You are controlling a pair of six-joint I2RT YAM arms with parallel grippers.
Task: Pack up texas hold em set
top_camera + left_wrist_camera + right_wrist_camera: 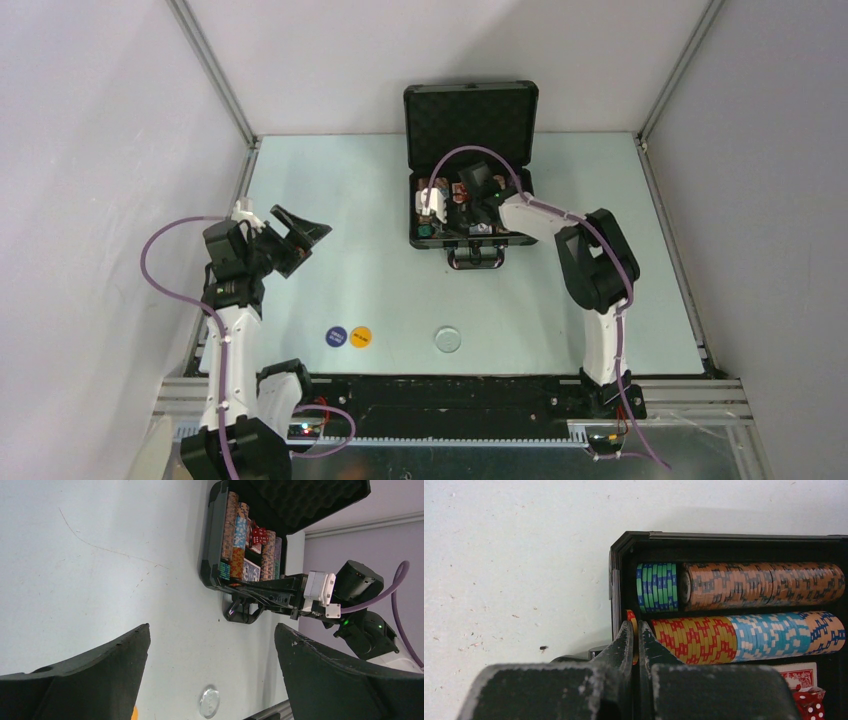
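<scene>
The black hard case [470, 180] stands open at the far middle of the table [330, 180]. Its lid is upright and shows egg-crate foam, and its handle [477, 258] faces the arms. Inside, striped poker chips lie on edge in rows: a green-and-blue stack [657, 587] beside a long brown-and-grey row [764, 583], then a red-and-yellow run [691, 640] joined to light blue chips [769, 636]. A red-backed card deck [796, 675] and red dice [811, 707] sit beneath them.

The right gripper [635, 627] reaches into the case's corner with its jaws together. A yellow-red chip edge shows at the tips, but whether it is pinched cannot be told. The left gripper [300, 245] hangs over the table's left side, its jaws wide apart and holding nothing.

A blue button [337, 336], an orange button [361, 335] and a clear round disc [447, 339] lie near the front edge, well apart from the case.
</scene>
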